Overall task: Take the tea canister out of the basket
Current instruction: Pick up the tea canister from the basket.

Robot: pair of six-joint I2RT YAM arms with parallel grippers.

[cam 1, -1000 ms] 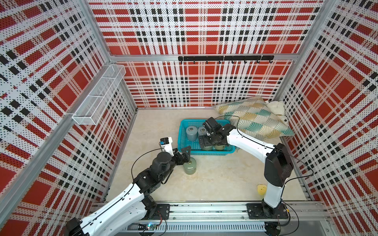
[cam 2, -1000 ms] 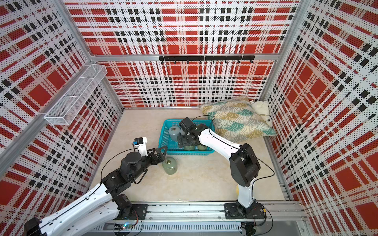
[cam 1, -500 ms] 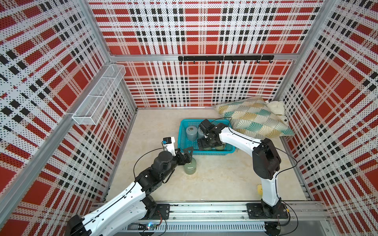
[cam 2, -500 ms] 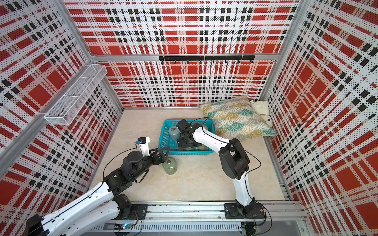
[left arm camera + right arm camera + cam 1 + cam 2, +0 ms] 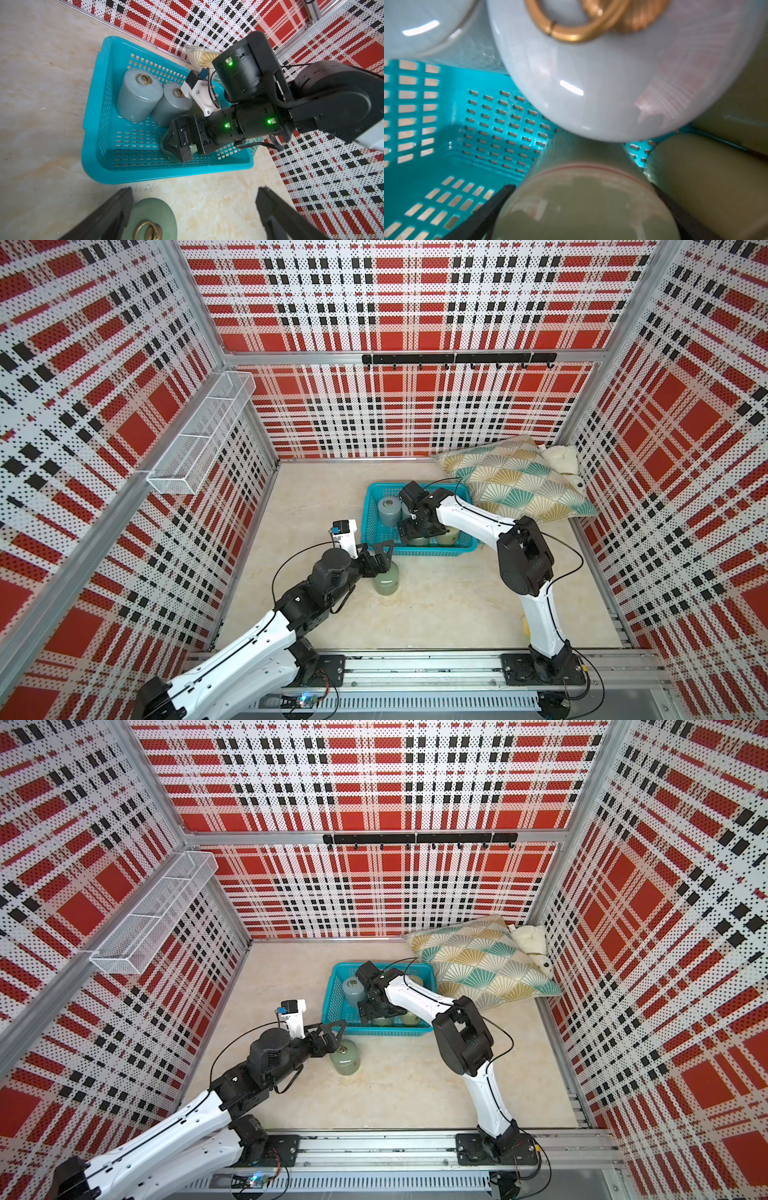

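The turquoise basket [image 5: 419, 551] [image 5: 374, 1031] [image 5: 166, 172] holds two grey-blue tea canisters [image 5: 139, 95] at its back left and green ones along its front. My right gripper [image 5: 415, 531] [image 5: 376, 1013] is down inside the basket. It is open, with a dark finger on each side of a green canister [image 5: 583, 207]. A grey-blue lid with a brass ring [image 5: 612, 72] fills the view just beyond it. Another green canister [image 5: 386, 580] [image 5: 345, 1058] [image 5: 153, 216] stands on the floor before the basket. My left gripper [image 5: 376, 549] [image 5: 193, 207] hangs open over it, one finger beside its lid.
A patterned pillow [image 5: 515, 481] lies against the basket's right end, with a white plush toy [image 5: 561, 460] behind it. A white wire rack [image 5: 199, 439] hangs on the left wall and a black hook rail [image 5: 457, 359] on the back wall. A small yellow object [image 5: 525, 626] sits by the right arm's base.
My right arm has swung its elbow left, and its gripper has moved down over a green canister. The left arm has barely moved.
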